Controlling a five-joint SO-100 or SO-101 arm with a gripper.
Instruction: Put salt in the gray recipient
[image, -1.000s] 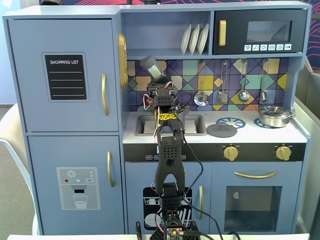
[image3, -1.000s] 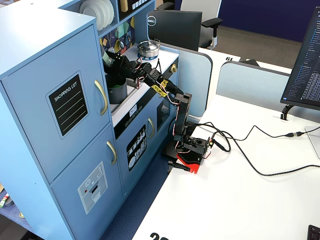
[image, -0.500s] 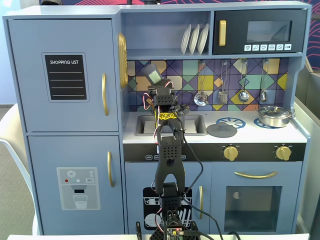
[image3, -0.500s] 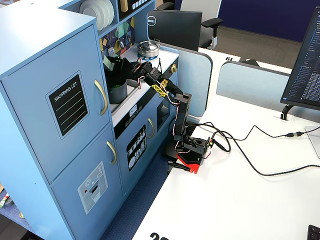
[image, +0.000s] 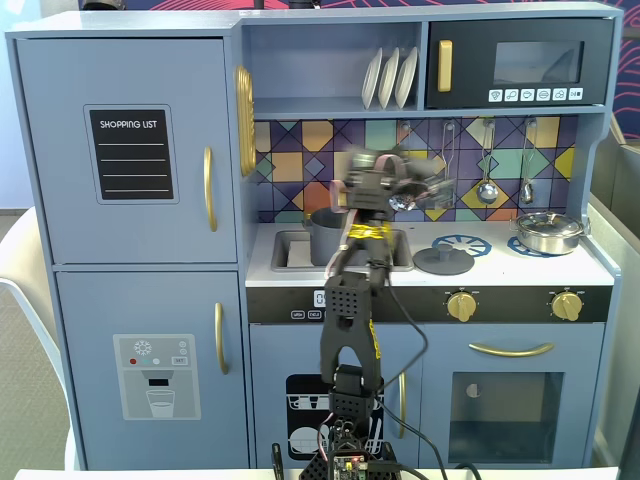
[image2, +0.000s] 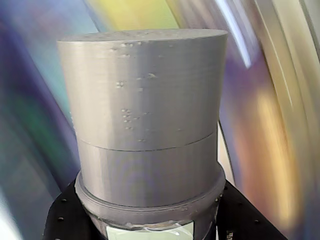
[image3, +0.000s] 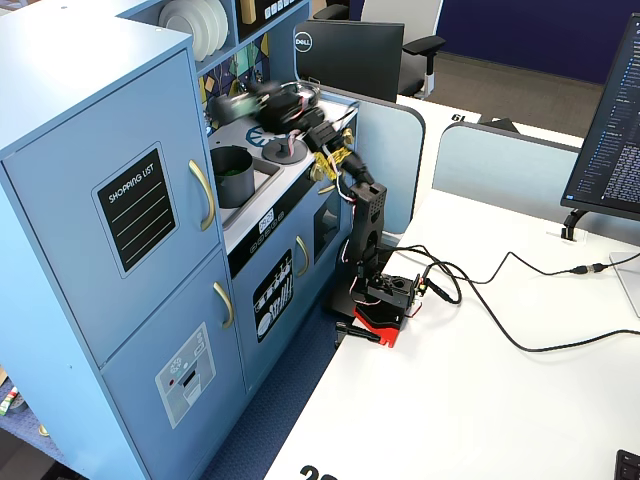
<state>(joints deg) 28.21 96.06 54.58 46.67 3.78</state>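
Observation:
The salt (image2: 145, 120), a gray cylindrical shaker with a pale label at its lower end, fills the wrist view. My gripper (image2: 150, 222) is shut on it, with a black jaw on each side of its base. In both fixed views the gripper (image: 375, 178) (image3: 245, 105) is motion-blurred. It holds the salt roughly level above the counter, just above and right of the gray recipient (image: 324, 236). This dark gray pot stands in the sink and also shows in the other fixed view (image3: 233, 172).
A flat gray lid with a knob (image: 443, 262) lies on the hob right of the sink. A shiny silver lidded pot (image: 548, 232) stands at the far right. Ladles (image: 487, 190) hang on the tiled back wall. The shelf (image: 330, 105) overhangs the sink.

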